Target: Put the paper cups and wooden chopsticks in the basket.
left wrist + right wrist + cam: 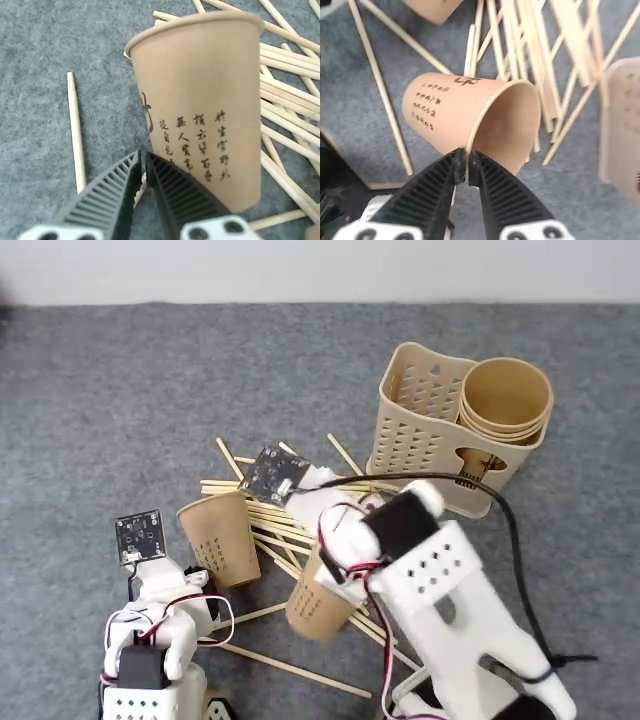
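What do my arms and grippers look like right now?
The left arm and right arm are white plastic shells with black motors. The left gripper and right gripper have black ribbed fingers. Each wrist carries a black square circuit board. Thin red, white and black wires loop on both; a thick black cable crosses the right arm.

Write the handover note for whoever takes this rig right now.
Right gripper: shut on the rim of a paper cup, short of the basket.
Left gripper: shut, beside a second cup on the table.
Done: a stack of cups sits in one basket compartment.
Left: both loose cups, plus all the chopsticks scattered on the table.
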You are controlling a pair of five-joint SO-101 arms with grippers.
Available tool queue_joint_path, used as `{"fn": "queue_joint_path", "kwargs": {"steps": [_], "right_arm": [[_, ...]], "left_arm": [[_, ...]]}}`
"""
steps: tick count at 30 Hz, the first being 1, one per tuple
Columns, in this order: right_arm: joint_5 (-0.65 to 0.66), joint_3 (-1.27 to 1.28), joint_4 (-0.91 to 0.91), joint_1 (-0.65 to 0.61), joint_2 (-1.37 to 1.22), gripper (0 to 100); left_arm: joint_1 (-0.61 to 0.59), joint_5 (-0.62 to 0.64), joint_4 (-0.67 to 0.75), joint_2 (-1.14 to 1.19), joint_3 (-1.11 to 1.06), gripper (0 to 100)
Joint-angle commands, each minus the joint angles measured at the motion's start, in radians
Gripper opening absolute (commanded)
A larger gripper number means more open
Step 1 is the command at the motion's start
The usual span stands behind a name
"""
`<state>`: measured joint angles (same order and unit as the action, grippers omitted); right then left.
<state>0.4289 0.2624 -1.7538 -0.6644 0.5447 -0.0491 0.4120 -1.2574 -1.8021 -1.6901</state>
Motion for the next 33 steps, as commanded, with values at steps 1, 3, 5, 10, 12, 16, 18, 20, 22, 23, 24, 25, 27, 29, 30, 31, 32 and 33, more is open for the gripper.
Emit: {"fn": "queue_joint_path", "kwargs": {"steps": [1,3,5,10,12,16,18,20,22,23,24,25,27,29,30,31,32,33], "right_arm": [[0.057,-0.083,-0.038,0.016,0.114,0.8],[0.094,-0.101,-0.036,0.021,0.17,0.8],[0.126,-0.13,-0.035,0.054,0.209,0.8],[0.218,-0.27,-0.033,0.226,0.236,0.8],[0.27,-0.325,-0.016,0.311,0.234,0.8],[0.353,-0.381,0.117,0.481,0.234,0.8],[0.384,-0.381,0.217,0.561,0.234,0.8],[0.4,-0.381,0.306,0.619,0.232,0.8],[0.399,-0.381,0.378,0.656,0.232,0.8],[0.399,-0.381,0.407,0.668,0.232,0.8],[0.399,-0.381,0.435,0.676,0.232,0.8],[0.399,-0.381,0.46,0.684,0.231,0.8],[0.399,-0.384,0.501,0.704,0.211,0.8],[0.4,-0.385,0.555,0.733,0.183,0.8],[0.4,-0.385,0.588,0.751,0.166,0.8],[0.4,-0.382,0.627,0.773,0.147,0.8],[0.404,-0.382,0.661,0.794,0.122,0.8],[0.419,-0.382,0.691,0.814,0.099,0.8]], "left_arm": [[0.003,-0.005,-0.003,-0.012,0.008,1],[0.003,-0.005,-0.003,-0.012,0.008,1],[0.003,-0.005,-0.003,-0.012,0.008,1],[0.003,-0.005,-0.003,-0.012,0.008,1],[0.003,-0.005,-0.003,-0.012,0.008,1],[0.003,-0.005,-0.003,-0.012,0.008,1],[0.003,-0.005,-0.003,-0.012,0.008,1],[0.003,-0.005,-0.003,-0.012,0.008,1],[0.003,-0.005,-0.003,-0.012,0.008,1],[0.003,-0.005,-0.003,-0.012,0.008,1],[0.003,-0.005,-0.003,-0.012,0.008,1],[0.003,-0.005,-0.003,-0.012,0.008,1],[0.003,-0.005,-0.003,-0.012,0.008,1],[0.003,-0.005,-0.003,-0.012,0.008,1],[0.003,-0.005,-0.003,-0.012,0.008,1],[0.003,-0.005,-0.003,-0.012,0.008,1],[0.003,-0.005,-0.003,-0.012,0.008,1],[0.003,-0.005,-0.003,-0.012,0.008,1]]}}
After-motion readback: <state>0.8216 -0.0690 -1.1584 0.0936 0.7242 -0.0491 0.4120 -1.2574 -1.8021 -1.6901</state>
